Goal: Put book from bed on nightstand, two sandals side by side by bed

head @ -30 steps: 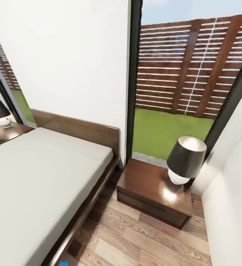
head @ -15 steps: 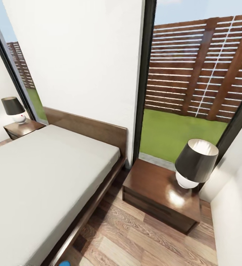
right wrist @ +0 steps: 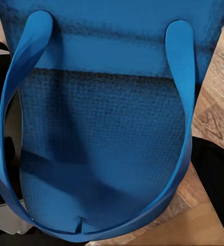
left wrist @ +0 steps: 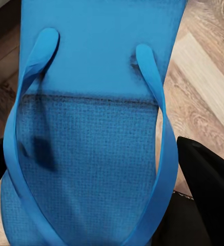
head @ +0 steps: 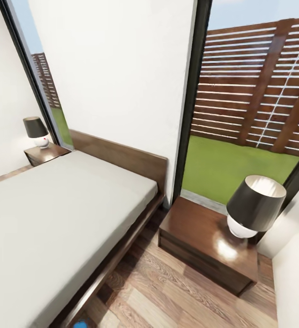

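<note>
You've got a bare strip of floor [head: 167, 296] between the bed [head: 54, 228] and the nightstand [head: 204, 246]; a lamp [head: 254, 207] hogs the nightstand's far right corner.

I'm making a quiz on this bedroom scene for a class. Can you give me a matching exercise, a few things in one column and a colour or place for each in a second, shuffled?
Things:
1. mattress
2. near nightstand
3. sandal
4. far lamp

Descriptions:
A. bright blue, close under the left wrist camera
B. pale grey-white
C. on the nightstand past the bed's far side
D. glossy dark brown, below the window, bearing a black-shaded lamp

Pairs: 1-B, 2-D, 3-A, 4-C
</note>
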Robot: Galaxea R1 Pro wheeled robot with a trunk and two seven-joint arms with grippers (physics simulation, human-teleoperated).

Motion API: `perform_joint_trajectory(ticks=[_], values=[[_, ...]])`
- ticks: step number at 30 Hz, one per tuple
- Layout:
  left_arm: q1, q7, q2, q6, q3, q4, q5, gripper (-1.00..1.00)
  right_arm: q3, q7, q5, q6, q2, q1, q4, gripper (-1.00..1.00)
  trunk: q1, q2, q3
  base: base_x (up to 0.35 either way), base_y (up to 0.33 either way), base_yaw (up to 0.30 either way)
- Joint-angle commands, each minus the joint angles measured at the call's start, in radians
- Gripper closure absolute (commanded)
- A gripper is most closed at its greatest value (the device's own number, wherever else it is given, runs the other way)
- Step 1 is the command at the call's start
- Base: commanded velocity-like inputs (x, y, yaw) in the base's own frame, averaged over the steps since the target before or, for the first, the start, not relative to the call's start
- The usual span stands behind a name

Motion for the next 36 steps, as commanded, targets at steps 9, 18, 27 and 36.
perform_joint_trajectory(ticks=[9,18,27,36], values=[[-0.001,0.008,-0.001,-0.002,0.004,0.0,-0.012,1.0,0.003,0.004,0.003,0.005,0.0,0.0,-0.003,1.0,0.0,-0.002,-0.002,-0.095,-0.129,0.287],[-0.001,0.008,-0.001,-0.002,0.004,0.0,-0.012,1.0,0.003,0.004,0.003,0.005,0.001,0.0,-0.003,1.0,0.0,-0.002,-0.002,-0.011,-0.015,0.291],[0.0,0.008,-0.001,-0.002,0.004,0.0,-0.012,1.0,0.004,0.004,0.004,0.005,0.0,0.0,-0.003,1.0,0.0,-0.002,-0.002,-0.001,-0.001,0.291],[0.0,0.008,-0.001,-0.002,0.004,0.0,-0.012,1.0,0.005,0.004,0.004,0.005,0.003,0.0,-0.003,1.0,0.0,-0.002,-0.002,-0.076,-0.065,0.291]])
